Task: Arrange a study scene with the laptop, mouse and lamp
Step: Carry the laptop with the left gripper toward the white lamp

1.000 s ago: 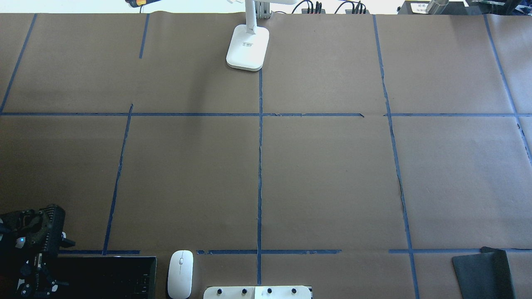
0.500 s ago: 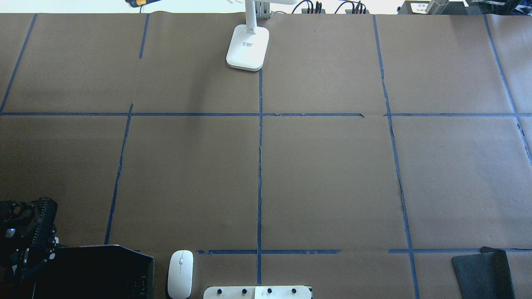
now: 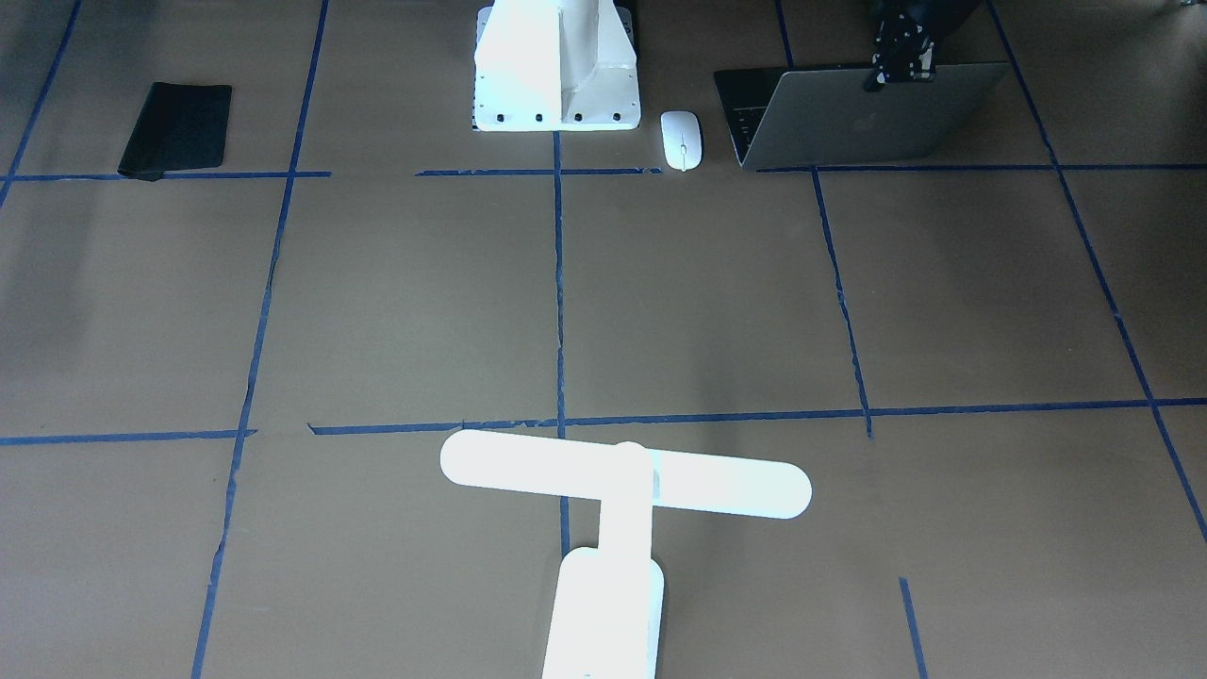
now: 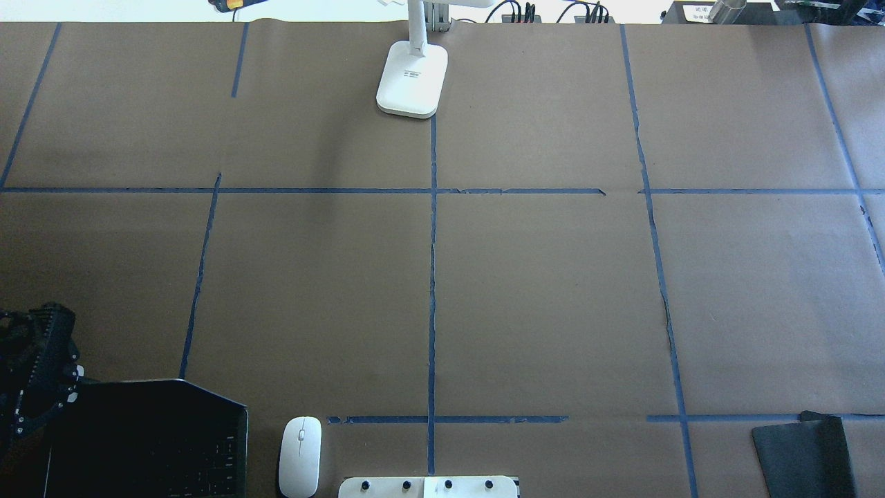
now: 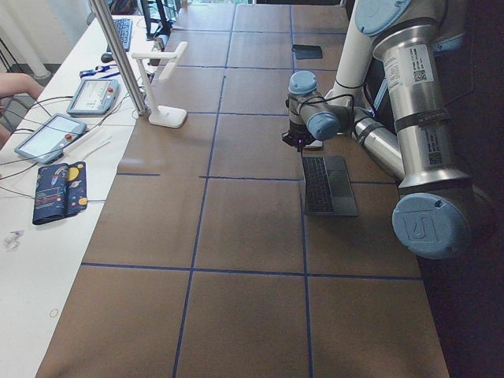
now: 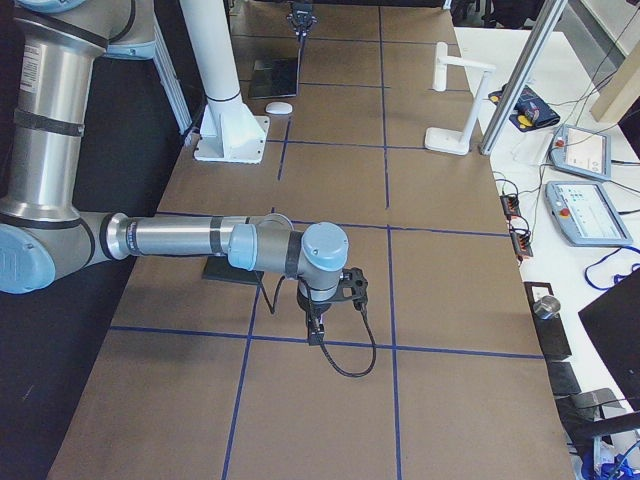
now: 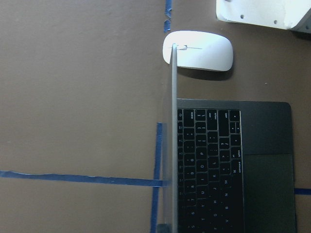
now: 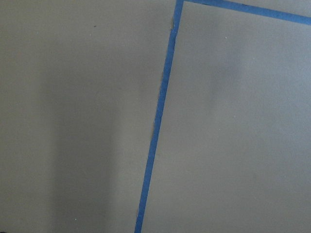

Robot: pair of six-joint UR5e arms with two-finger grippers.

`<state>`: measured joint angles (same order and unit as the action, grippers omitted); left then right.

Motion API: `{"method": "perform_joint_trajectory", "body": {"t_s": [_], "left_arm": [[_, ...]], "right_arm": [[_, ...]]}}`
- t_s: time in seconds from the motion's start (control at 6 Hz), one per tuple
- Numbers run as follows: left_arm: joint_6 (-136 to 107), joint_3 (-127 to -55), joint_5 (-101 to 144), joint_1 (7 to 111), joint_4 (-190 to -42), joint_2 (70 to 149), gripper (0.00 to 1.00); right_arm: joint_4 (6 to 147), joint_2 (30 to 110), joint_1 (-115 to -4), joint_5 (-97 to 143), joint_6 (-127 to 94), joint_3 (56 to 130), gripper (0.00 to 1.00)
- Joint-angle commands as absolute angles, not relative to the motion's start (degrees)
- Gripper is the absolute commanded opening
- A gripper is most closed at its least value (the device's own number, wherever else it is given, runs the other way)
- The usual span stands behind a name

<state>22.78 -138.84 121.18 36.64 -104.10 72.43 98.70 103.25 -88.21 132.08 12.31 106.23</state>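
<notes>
The grey laptop [image 3: 868,118] stands open at the robot's near left, its lid about upright and its logo facing away from the robot. Its black keys show in the left wrist view [image 7: 209,165]. My left gripper [image 3: 898,74] is shut on the lid's top edge, also seen in the overhead view [image 4: 41,377]. The white mouse [image 4: 299,456] lies just beside the laptop, apart from it. The white T-shaped lamp [image 3: 622,471] stands at the far middle edge. My right gripper [image 6: 318,330] hangs low over bare paper far to the right; it is open.
The white boxy pedestal [image 4: 429,487] with bolt holes stands at the near middle, next to the mouse. A flat black pad [image 4: 802,453] lies at the near right. Brown paper with blue tape lines [image 4: 432,277] covers the table.
The laptop's lid has swung up higher, showing more of the dark screen. My left gripper has moved with it, leftward and farther from the near edge. The mouse and lamp have not moved.
</notes>
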Motion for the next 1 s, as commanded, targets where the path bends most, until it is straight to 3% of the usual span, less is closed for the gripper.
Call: {"method": "perform_joint_trajectory", "body": {"t_s": [0.0,0.33,0.83], "left_arm": [[32.03,-138.35,121.29,42.17,-103.8,73.55,0.0],[34.97,-137.29,121.29,45.16,-88.95,88.06,0.0],[36.92,-120.22,121.02,49.65,-83.23,111.36,0.0]], "right_arm": [[98.7,103.18,-88.15,132.1,12.3,106.17,1.0],[98.7,103.18,-88.15,132.1,12.3,106.17,1.0],[98.7,103.18,-88.15,132.1,12.3,105.91,1.0]]}}
